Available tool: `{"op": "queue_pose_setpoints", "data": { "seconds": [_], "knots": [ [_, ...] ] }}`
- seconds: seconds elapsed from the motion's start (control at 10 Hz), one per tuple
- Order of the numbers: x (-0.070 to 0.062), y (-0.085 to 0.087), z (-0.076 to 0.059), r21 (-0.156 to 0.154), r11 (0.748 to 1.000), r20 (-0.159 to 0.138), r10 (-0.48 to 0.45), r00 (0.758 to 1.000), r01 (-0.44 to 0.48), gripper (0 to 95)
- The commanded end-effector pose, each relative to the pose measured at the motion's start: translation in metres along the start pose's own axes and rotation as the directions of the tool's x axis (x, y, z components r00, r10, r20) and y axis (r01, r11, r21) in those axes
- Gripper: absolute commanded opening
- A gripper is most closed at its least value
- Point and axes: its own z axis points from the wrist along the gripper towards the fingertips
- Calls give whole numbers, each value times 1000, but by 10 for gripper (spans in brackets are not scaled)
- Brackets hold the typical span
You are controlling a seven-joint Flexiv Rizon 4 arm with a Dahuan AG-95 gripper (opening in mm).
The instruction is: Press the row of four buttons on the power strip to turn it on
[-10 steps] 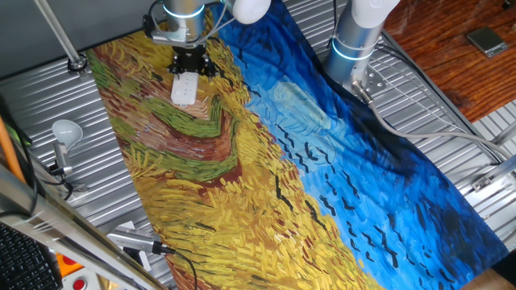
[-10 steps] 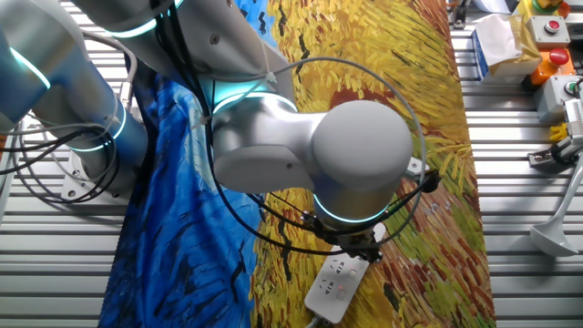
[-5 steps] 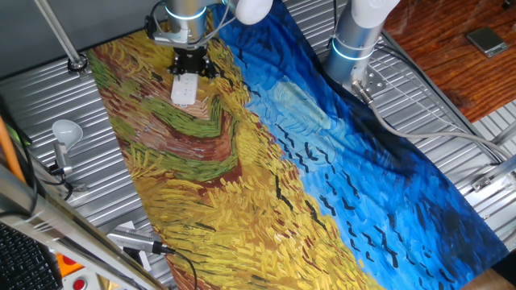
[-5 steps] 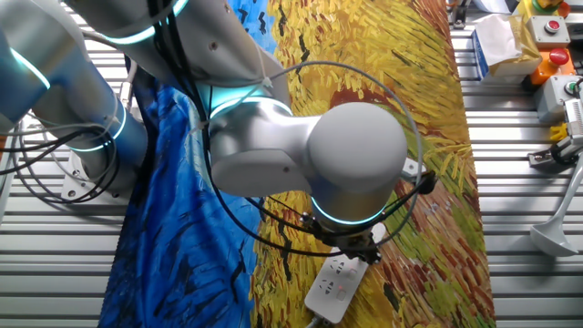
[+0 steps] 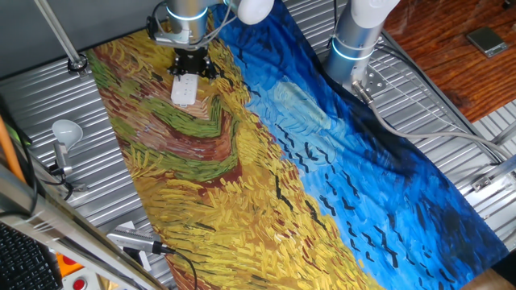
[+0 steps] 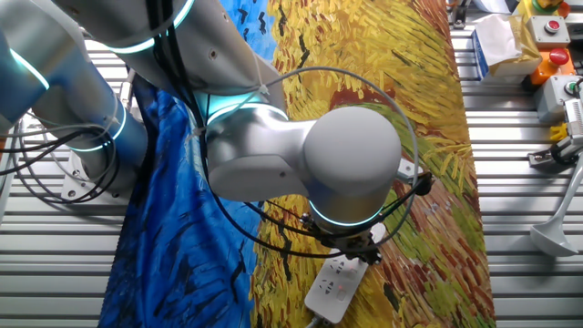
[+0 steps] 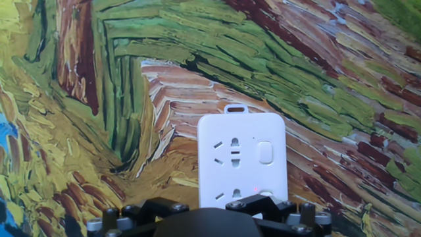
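Power strip (image 7: 242, 161) flat on painted cloth (image 5: 201, 185) covering surface, near cloth's far end in one fixed view, directly under end effector (image 5: 192, 64). Rigid white plastic, light, smooth; prob. slides on cloth if pushed sideways. No grasp needed, just press straight down on buttons. One button (image 7: 265, 152) clear in hand view, beside socket holes; another partly hidden by hand body, rest out of sight. Small red light (image 7: 255, 189) near lower socket. End effector state: open, finger parts visible at bottom of hand view.
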Motion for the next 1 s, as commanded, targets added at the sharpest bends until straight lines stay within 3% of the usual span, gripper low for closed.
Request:
{"op": "queue_pose_setpoints", "data": {
  "seconds": [0.1, 0.7, 1.0],
  "knots": [
    [-1, 0, 3, -2, 1000, 4, 2, 1000, -2, 950],
    [-5, 2, 5, 9, 1000, 6, 6, 1000, -6, 950],
    [-5, 2, 14, 25, 1000, 12, 2, 1000, -3, 950]
  ]
}}
